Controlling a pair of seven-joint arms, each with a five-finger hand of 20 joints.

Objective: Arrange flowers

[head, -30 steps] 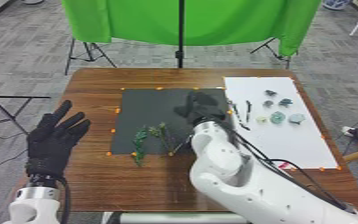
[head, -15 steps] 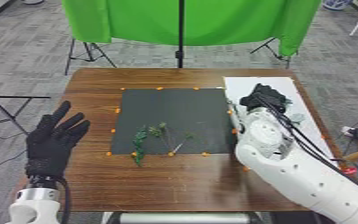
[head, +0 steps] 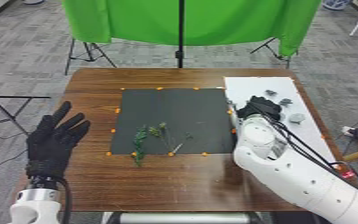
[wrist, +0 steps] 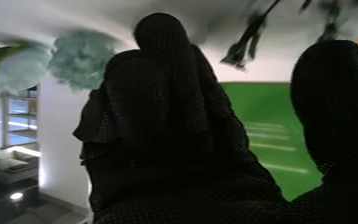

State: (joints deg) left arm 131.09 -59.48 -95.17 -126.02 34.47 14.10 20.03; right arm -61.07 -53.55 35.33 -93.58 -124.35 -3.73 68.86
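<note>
Head view: right hand [head: 259, 107] over white sheet [head: 246, 86].

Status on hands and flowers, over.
Right hand open over white sheet, partly hiding it. Left hand open, far left. Pale flowers on sheet, green stems on black mat.

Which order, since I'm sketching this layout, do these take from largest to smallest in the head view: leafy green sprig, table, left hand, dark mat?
1. Table
2. Dark mat
3. Left hand
4. Leafy green sprig
</note>
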